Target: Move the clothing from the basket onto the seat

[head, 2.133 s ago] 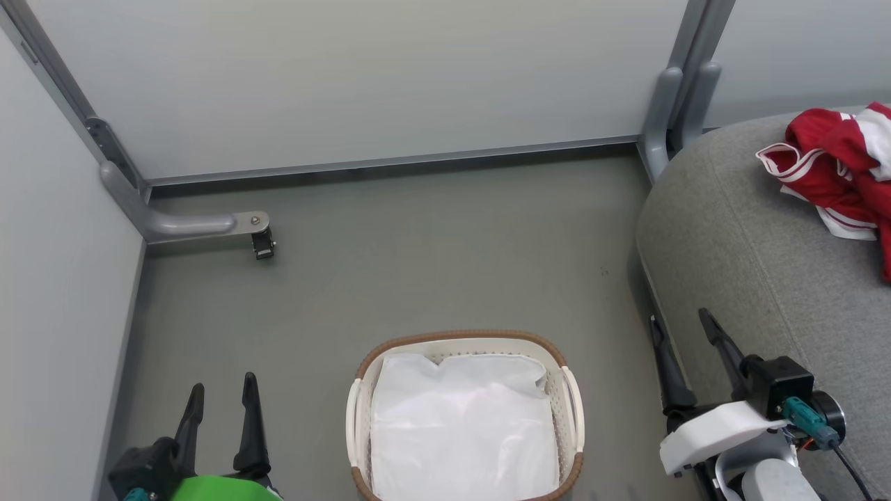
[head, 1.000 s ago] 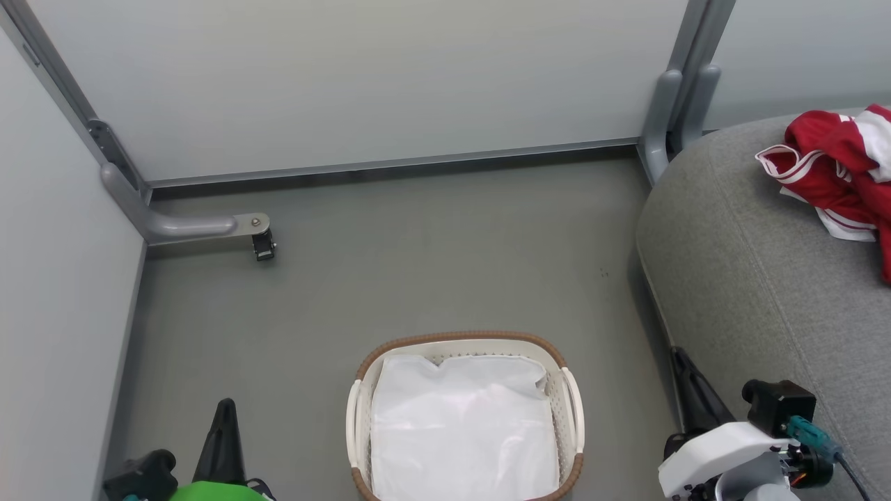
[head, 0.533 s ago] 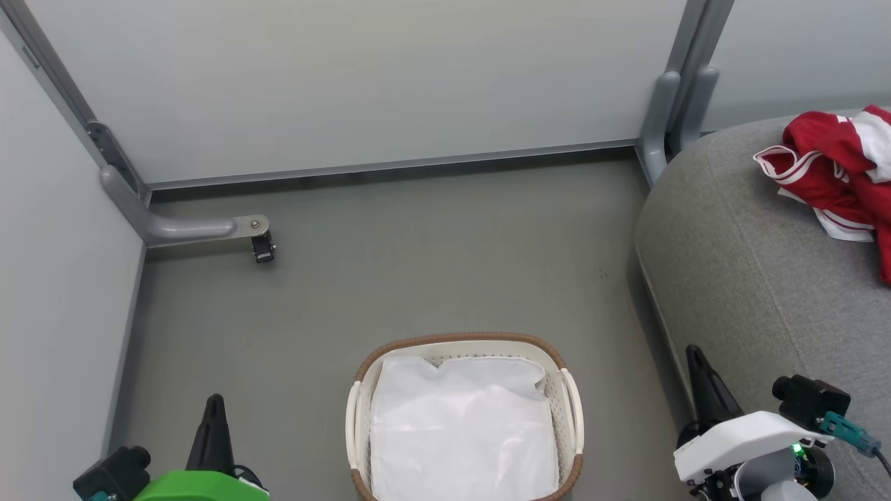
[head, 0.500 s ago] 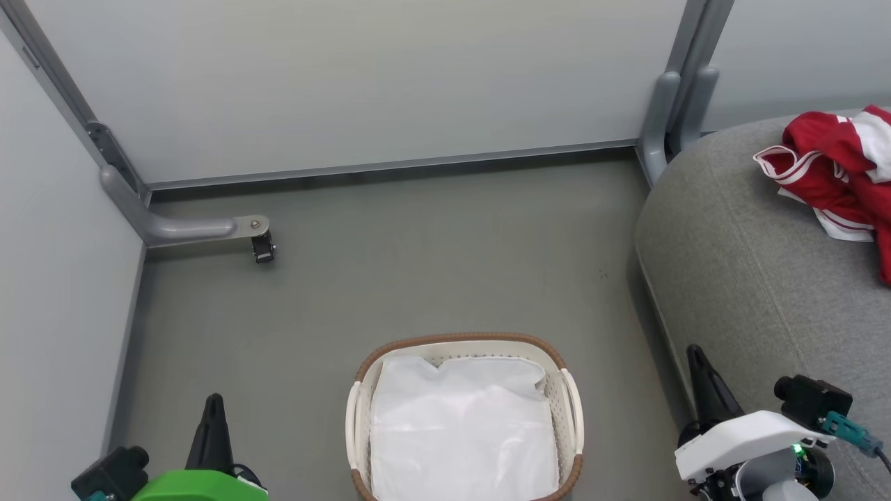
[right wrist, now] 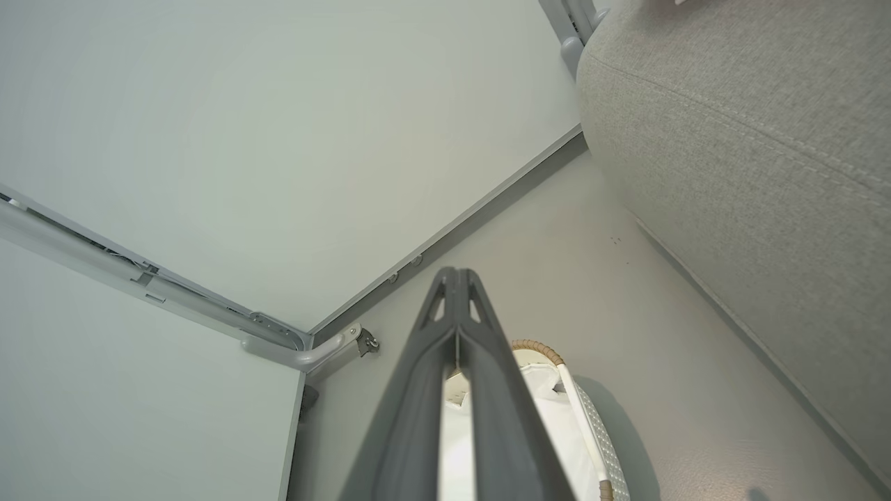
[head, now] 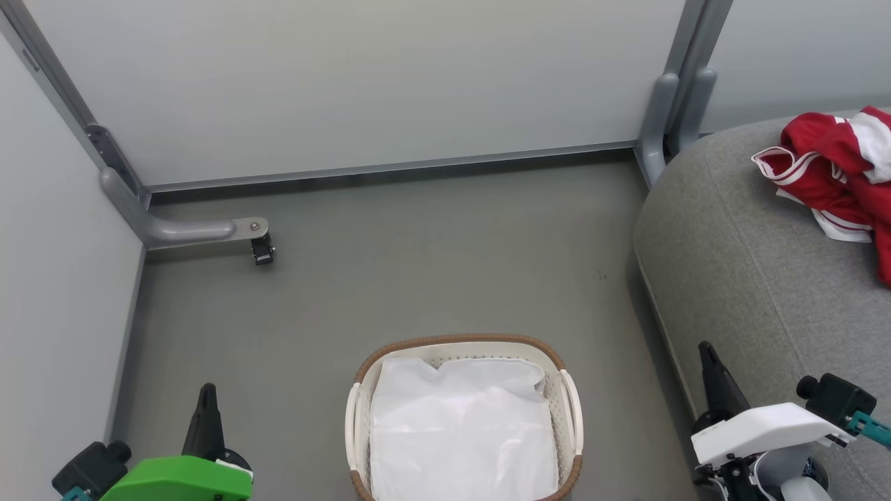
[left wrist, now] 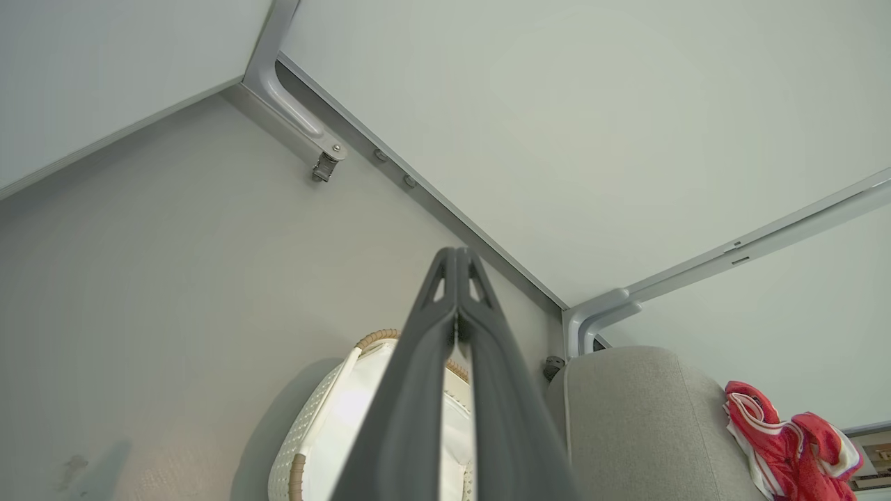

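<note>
Grey flooring (head: 418,264) runs back to pale wall panels (head: 348,83) set in a grey metal frame, with a curved metal bracket (head: 202,227) ending in a small dark castor near the left corner. On the floor at the bottom middle of the head view stands the small oval white perforated plastic basket with a brown woven-look rim (head: 459,341). A plain white liner sheet (head: 463,431) lies rumpled inside it. To the right, well apart from the basket, bulges the large rounded light grey fabric sofa (head: 752,264). The bright red clothing with white panels and thin white stripes (head: 835,177) lies crumpled on top of the sofa, at the right edge of that view; the left wrist view shows it (left wrist: 786,445) there too.

The left jaws are pressed fully together and hold nothing; their dark fingers (head: 205,424) rise above a green arm cover (head: 177,480), left of the basket. The right jaws are likewise closed tight and empty, their fingers (head: 717,386) pointing up from a white arm cover (head: 759,428) just beside the sofa's front edge. Each wrist view shows its own fingers (left wrist: 418,390) (right wrist: 418,410) meeting at the tips above the basket (right wrist: 592,431).
</note>
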Available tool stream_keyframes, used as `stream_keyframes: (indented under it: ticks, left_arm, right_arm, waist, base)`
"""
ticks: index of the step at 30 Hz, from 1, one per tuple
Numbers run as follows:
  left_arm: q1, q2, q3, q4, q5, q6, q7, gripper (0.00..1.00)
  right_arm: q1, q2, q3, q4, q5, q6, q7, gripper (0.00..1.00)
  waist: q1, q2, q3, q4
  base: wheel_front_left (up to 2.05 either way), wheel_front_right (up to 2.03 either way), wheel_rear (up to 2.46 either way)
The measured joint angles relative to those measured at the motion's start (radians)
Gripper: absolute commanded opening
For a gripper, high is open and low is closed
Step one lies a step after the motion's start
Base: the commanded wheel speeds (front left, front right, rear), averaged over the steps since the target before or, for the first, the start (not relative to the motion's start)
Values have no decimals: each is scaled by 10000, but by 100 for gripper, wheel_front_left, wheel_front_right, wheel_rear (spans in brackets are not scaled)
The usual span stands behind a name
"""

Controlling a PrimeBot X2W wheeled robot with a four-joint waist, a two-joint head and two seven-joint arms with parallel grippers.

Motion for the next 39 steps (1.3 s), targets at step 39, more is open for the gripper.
stream_keyframes:
  ticks: [39]
  left_arm:
    - [-581,-84,616,-209,-3793,-221,1154,0]
  right_arm:
    - [-218,-44,-577,-244,4395,-2,1156,0]
  waist:
    - [0,0,-105,-56]
  base:
    - [0,0,0]
